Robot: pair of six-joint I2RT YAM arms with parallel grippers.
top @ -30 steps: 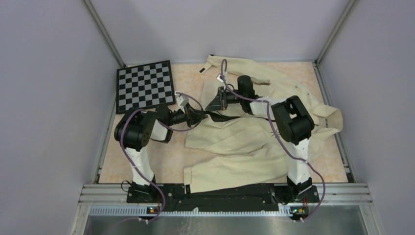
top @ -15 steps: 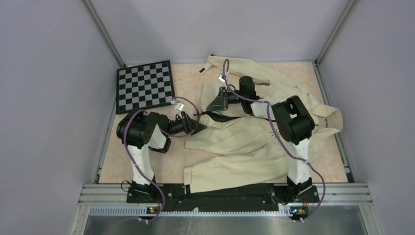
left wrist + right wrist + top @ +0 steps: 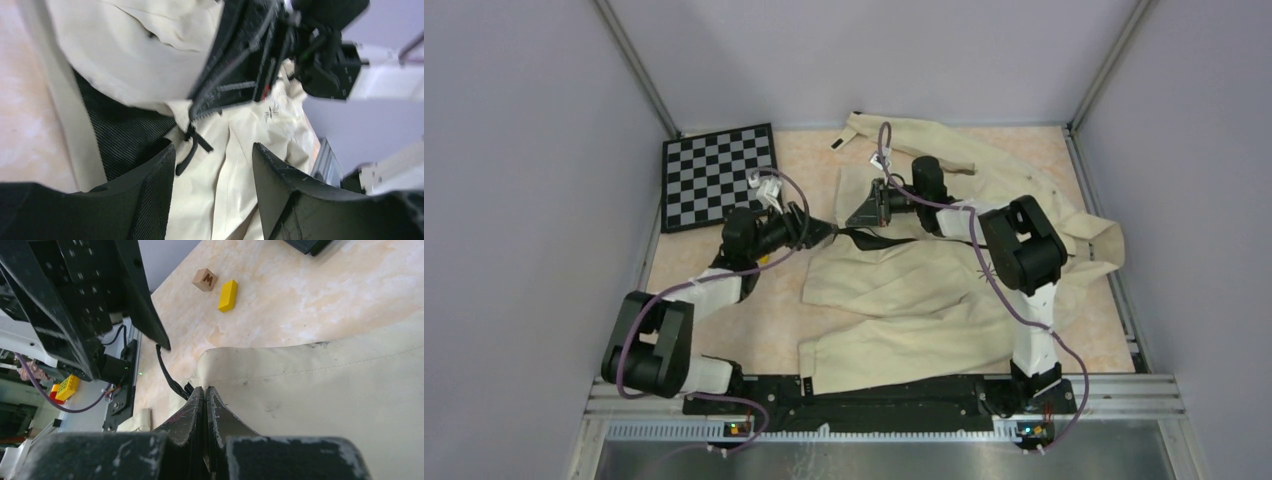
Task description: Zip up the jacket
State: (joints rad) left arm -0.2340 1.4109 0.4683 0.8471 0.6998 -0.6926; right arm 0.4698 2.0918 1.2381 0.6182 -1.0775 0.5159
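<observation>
The cream jacket (image 3: 924, 290) lies spread over the table's middle and right, its dark lining (image 3: 125, 135) showing at the open front. My right gripper (image 3: 854, 214) is shut on the jacket's front edge (image 3: 260, 370), pinching cloth between its fingertips (image 3: 214, 395). A black zipper pull (image 3: 192, 147) dangles just below that pinch. My left gripper (image 3: 214, 150) faces the pull from the left, open, with the pull in view in the gap, close to its left fingertip (image 3: 167, 155). In the top view, the left gripper (image 3: 826, 229) is nearly tip to tip with the right one.
A checkerboard (image 3: 719, 176) lies at the back left. A wooden letter cube (image 3: 205, 279) and a yellow block (image 3: 228, 295) sit on the bare table (image 3: 754, 330) left of the jacket. Enclosure walls (image 3: 544, 200) surround the table.
My left gripper has gone from shut to open. The left arm has stretched out, its elbow dropping toward the near left, while the jaws stayed by the zipper. The right arm has not moved.
</observation>
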